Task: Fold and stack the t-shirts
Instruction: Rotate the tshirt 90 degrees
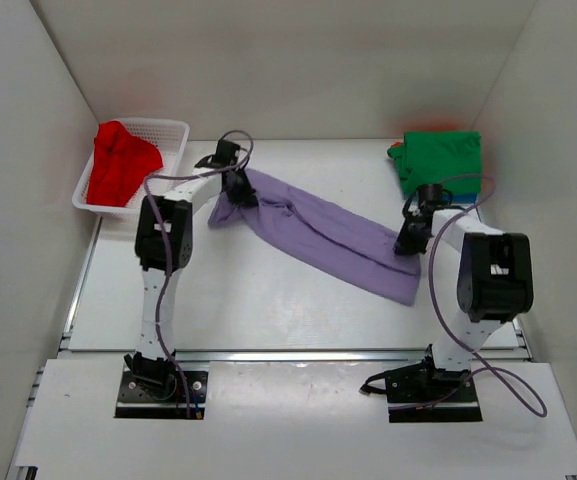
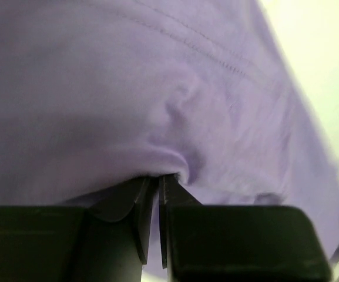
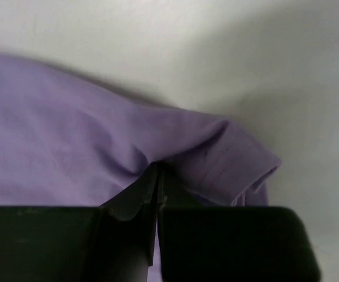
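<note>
Arms stand at the near edge of the surface, one on each side, and I see both reaching forward onto the same garment. The right tool is the nearer one. Its jaws are pressed together on one end of the lavender t-shirt, and the right wrist view shows the cloth bunched at the tips. The shirt lies as a long band across the middle of the surface, running diagonally from that grip back to the left tool. There the jaws are almost together, with only a sliver between them, and a pucker of lavender cloth is caught at their tips. Farther off, at the back left, a red t-shirt sits crumpled in a white mesh basket. At the back right a green t-shirt lies folded flat, apart from the lavender one.
</note>
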`<state>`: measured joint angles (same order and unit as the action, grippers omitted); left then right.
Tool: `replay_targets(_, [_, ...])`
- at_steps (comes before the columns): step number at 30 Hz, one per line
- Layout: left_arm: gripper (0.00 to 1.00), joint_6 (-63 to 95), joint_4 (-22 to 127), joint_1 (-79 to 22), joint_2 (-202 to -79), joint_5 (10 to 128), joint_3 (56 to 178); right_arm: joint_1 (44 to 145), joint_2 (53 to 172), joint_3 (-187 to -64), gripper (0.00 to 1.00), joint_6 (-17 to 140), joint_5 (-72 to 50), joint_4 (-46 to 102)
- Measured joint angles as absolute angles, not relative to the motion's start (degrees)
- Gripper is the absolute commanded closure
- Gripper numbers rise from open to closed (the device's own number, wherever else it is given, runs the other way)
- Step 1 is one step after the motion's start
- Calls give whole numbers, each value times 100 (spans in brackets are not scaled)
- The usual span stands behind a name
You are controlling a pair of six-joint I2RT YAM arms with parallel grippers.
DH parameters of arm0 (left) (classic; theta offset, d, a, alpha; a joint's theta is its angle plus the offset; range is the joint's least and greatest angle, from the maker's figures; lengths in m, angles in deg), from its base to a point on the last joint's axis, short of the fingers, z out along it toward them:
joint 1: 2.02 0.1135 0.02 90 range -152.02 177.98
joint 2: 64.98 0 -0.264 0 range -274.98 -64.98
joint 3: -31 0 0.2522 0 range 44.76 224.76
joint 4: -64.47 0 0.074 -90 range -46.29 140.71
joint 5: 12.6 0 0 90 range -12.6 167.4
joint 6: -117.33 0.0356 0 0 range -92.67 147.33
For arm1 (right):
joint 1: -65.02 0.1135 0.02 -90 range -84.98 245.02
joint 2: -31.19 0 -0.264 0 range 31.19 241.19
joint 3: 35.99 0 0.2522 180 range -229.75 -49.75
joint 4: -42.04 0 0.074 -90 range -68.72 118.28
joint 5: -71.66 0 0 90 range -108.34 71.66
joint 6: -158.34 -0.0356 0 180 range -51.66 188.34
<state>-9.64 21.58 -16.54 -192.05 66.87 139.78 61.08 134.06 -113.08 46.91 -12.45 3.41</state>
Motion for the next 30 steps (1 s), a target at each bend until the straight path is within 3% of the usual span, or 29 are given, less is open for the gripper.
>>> replay_targets(8, [83, -1303, 882, -1938, -22606, 6265, 19825, 8731, 11720, -9236, 100, 3025, -762, 475])
replay_targets(16, [84, -1759, 1502, -1792, -22335, 5538, 18859, 10506, 11224, -7957, 100, 1209, -220, 2459])
replay_targets(18, [79, -1836, 1472, -1744, -22455, 5411, 19054, 10724, 11106, -7673, 100, 981, -220, 2905])
replay_targets(20, [64, -1912, 1498, -1689, -22686, 5321, 19432, 10816, 11080, -7594, 100, 973, -233, 3130])
replay_targets(22, [52, -2024, 1564, -1621, -22820, 5105, 19650, 10840, 11069, -7601, 95, 1143, -261, 3183])
replay_targets(24, [43, -2059, 1581, -1571, -22815, 5007, 19701, 10851, 10982, -7671, 78, 1394, -344, 3091])
replay_targets(25, [41, -2024, 1566, -1549, -22776, 4982, 19698, 10847, 10905, -7723, 74, 1513, -401, 3021])
replay_targets(27, [35, -1904, 1446, -1523, -22582, 4978, 19521, 10792, 10617, -7900, 56, 1836, -523, 2778])
replay_targets(30, [33, -1552, 982, -1497, -21961, 5076, 18964, 10514, 10094, -8300, 43, 2321, -587, 2363])
